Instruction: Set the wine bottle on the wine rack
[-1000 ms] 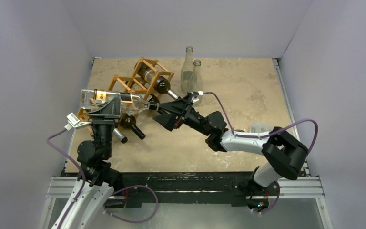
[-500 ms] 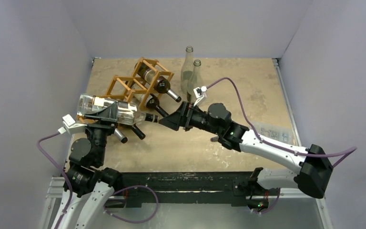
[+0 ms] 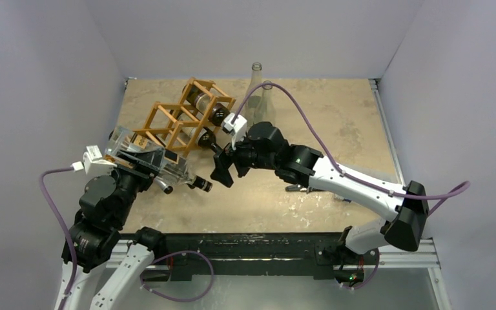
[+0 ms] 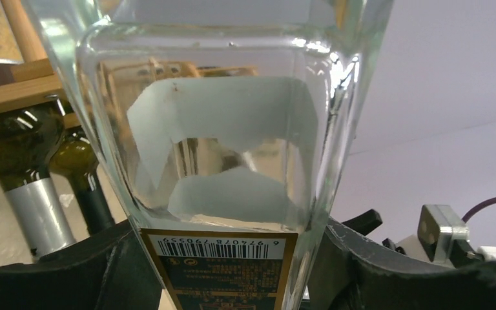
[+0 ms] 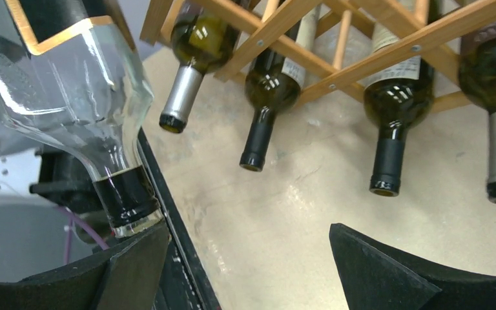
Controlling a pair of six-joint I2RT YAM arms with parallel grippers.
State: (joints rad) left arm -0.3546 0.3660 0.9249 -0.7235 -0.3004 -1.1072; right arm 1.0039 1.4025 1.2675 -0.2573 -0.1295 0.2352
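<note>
The wine bottle (image 3: 161,165) is clear square glass with a black and gold label and a dark cap. It lies slanted above the table's left side, neck pointing front-right. My left gripper (image 4: 223,261) is shut on its labelled body, one dark finger (image 4: 51,274) on each side. My right gripper (image 3: 223,171) stands open just right of the bottle's cap (image 5: 126,194), and its left finger (image 5: 126,268) sits under the cap with nothing between the jaws. The orange-brown wine rack (image 3: 175,119) stands just behind the bottle, with several dark bottles (image 5: 387,110) lying in it, necks toward me.
Two empty clear bottles (image 3: 258,93) stand upright behind the right arm near the back wall. Dark bottle necks (image 3: 173,169) stick out of the rack under the held bottle. The tan table (image 3: 336,123) has a dark tool and a clear plastic item on its right half.
The left arm has pulled the bottle nearer and tipped its neck down toward the front. The right gripper has moved down and turned, still open.
</note>
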